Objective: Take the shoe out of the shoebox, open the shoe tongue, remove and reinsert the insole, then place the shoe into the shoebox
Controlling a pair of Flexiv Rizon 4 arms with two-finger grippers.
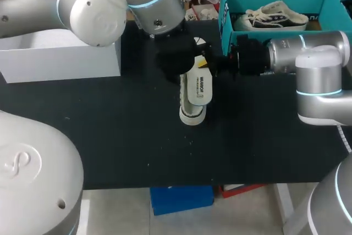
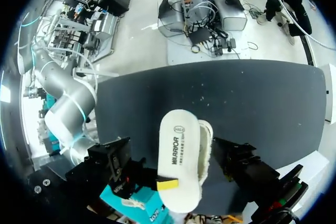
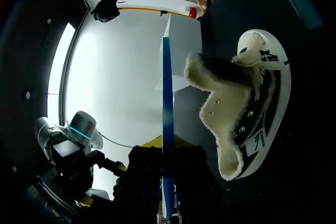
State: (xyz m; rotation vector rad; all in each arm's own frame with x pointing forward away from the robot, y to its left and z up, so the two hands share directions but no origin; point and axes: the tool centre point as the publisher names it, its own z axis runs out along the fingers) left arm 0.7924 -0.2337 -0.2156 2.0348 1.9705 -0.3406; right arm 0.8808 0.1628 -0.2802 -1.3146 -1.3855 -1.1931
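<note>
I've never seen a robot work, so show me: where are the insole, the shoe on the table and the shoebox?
insole [image 2: 178,156], left wrist view, its printed white middle.
shoe on the table [image 1: 192,117], head view, its white near end.
shoebox [image 1: 335,6], head view, its teal side wall.

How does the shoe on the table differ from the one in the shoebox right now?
The table shoe sits on the black table with its white insole sticking out. The boxed shoe lies in the teal shoebox, and no insole shows. Both are dark sneakers with white soles.
</note>
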